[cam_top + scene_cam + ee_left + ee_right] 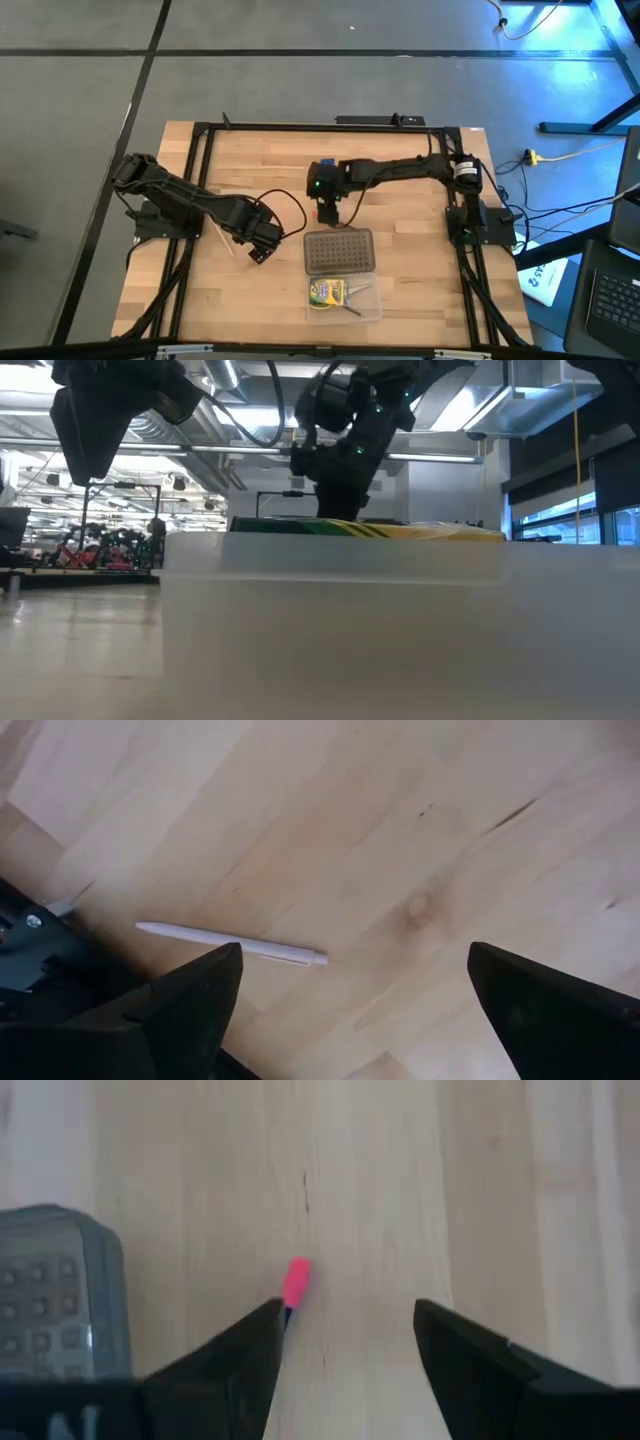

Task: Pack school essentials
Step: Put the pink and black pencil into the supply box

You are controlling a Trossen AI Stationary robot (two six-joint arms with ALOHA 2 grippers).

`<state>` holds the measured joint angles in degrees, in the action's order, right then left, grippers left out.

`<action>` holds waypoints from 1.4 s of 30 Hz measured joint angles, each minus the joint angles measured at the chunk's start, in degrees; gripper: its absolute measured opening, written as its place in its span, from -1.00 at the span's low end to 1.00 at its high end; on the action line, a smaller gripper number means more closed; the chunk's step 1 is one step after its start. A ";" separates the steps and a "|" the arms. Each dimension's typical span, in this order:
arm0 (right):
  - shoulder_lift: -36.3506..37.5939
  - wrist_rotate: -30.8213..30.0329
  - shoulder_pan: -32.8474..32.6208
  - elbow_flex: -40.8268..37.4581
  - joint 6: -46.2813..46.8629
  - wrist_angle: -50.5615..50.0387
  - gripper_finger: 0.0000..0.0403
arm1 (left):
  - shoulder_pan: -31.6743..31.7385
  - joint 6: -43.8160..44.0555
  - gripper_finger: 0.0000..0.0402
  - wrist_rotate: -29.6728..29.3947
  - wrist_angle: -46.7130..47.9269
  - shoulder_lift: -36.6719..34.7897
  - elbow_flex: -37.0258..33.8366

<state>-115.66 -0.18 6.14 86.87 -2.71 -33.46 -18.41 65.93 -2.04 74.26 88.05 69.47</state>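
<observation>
Pale pen (232, 942) lies flat on the desk (400, 300) beneath our wide-open left pincer (350, 1010); right pincer (345, 1345), half-open, hovers over a pink-tipped pencil (296, 1283); either could roll away

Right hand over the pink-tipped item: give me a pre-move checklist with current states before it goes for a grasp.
1. Right hand open: ok, its fingers stand apart.
2. Pink-tipped item between the fingers: not ok, it lies close against one finger, off centre.
3. Grey dotted lid clear of the hand: ok, it lies to one side.
4. Clear plastic case ready to receive: ok, it is open, with the crayon box inside.
5. Left hand out of the way: ok, it is open above a pale pen on the table's left side.
6. Item's full length and type: cannot tell.
</observation>
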 joint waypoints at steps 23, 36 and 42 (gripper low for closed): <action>-8.58 -1.57 -3.20 0.09 4.12 3.83 0.11 | -0.04 -0.02 0.91 -0.01 -0.46 0.00 0.00; -8.76 -1.45 -3.25 0.09 3.96 4.16 -0.46 | -0.07 -0.52 0.91 -0.02 -0.43 0.00 0.00; -8.80 -1.69 -3.25 0.09 3.86 4.16 -0.78 | -0.07 -0.55 0.91 -0.02 -0.43 0.00 0.00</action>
<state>-124.46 -1.87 2.90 86.96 1.15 -29.30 -18.48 65.39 -2.07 73.82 88.05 69.47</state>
